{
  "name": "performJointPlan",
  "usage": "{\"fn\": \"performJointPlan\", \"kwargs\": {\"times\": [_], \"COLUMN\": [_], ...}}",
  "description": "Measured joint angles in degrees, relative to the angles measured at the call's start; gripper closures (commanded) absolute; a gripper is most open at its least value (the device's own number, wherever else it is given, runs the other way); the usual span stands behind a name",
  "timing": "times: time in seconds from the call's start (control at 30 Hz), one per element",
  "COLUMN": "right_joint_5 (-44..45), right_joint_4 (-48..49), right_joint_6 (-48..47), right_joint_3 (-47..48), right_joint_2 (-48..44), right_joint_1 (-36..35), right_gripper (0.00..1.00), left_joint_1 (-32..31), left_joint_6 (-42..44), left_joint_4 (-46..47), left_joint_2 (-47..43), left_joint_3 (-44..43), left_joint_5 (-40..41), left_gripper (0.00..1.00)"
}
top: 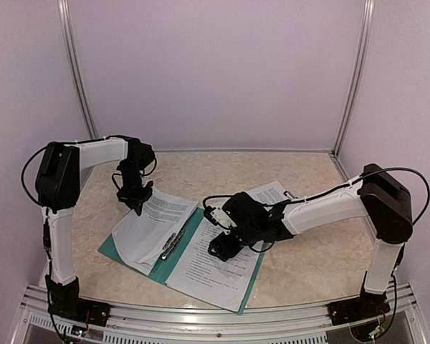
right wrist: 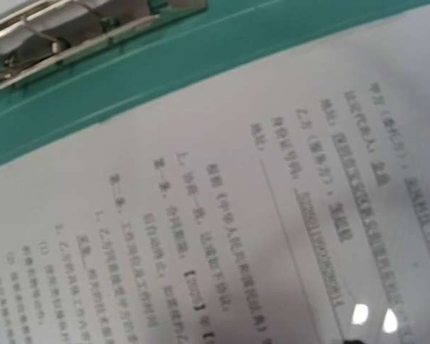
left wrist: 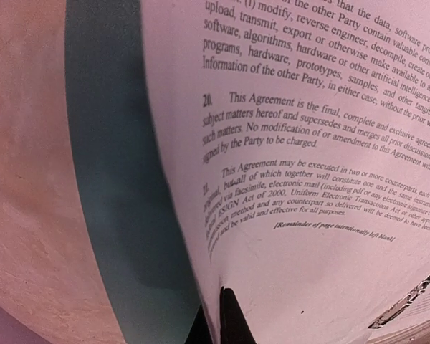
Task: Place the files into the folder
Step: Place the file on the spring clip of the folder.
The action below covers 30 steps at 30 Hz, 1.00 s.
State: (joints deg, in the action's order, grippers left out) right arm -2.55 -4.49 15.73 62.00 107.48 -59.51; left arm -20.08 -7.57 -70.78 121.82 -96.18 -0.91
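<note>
Beige table [top: 308, 179] bears files [left wrist: 308, 251]: left wrist reads English, right Chinese.

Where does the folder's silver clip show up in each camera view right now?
Top external: the silver clip lies left of centre, on the spine of the teal folder.
Left wrist: lower right corner, cut off by the frame edge.
Right wrist: top left corner.
Shared landmark in top external and right wrist: the teal folder band beside it.
</note>
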Motion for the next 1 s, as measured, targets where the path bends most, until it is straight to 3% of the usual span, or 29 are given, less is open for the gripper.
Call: {"fn": "performJointPlan", "kwargs": {"times": [0.5, 1.0], "right_joint_5": [2.5, 4.3], "right_joint_4": [-1.1, -6.5], "right_joint_6": [0.0, 1.7], "right_joint_3": [0.0, -4.2], "right_joint_2": [-0.2, -6.9], "right_joint_1": [0.0, 2.3], "right_gripper": [0.26, 0.24], "left_joint_1": [-4.9, -6.5], "left_joint_6": [-0.6, -12.0], "left_joint_4": [1.6, 7.7], "left_joint_2": [0.1, 0.1], "left_joint_3": [0.6, 5.3], "left_joint_5": [-3.4, -11.9], "left_gripper": [1.0, 1.0]}}
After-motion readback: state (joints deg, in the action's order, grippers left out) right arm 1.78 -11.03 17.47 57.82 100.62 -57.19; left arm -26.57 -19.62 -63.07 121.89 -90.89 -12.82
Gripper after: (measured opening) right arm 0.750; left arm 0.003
